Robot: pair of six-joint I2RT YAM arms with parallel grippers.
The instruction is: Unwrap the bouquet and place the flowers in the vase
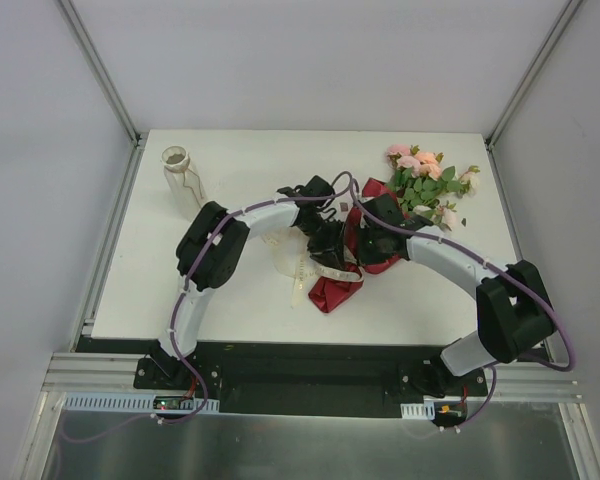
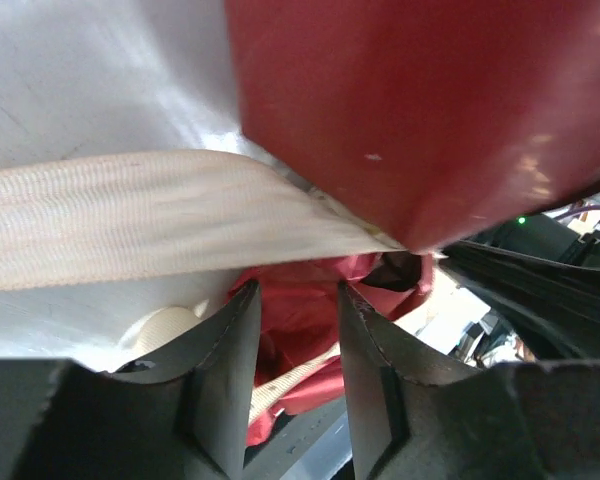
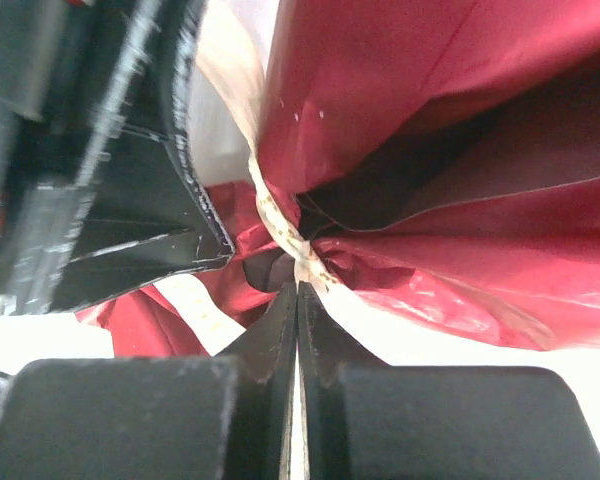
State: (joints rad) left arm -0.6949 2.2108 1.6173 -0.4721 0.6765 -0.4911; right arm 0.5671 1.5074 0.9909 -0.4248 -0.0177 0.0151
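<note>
The bouquet lies right of centre, its pink and cream flowers (image 1: 430, 180) pointing to the far right. Its dark red wrapping paper (image 1: 338, 290) is spread toward the near side. The clear vase (image 1: 180, 175) stands upright at the far left. My left gripper (image 1: 326, 240) hovers over the paper's left side. In the left wrist view it (image 2: 298, 300) is open, with red paper (image 2: 420, 110) and a cream ribbon (image 2: 130, 215) just beyond the tips. My right gripper (image 3: 298, 285) is shut at the paper's gathered neck, a sliver of ribbon (image 3: 270, 215) pinched between its fingers.
A loose length of cream ribbon (image 1: 298, 275) trails on the white table (image 1: 240, 170) left of the paper. Both arms meet over the middle of the table, close together. Metal frame posts (image 1: 100, 70) rise at the far corners.
</note>
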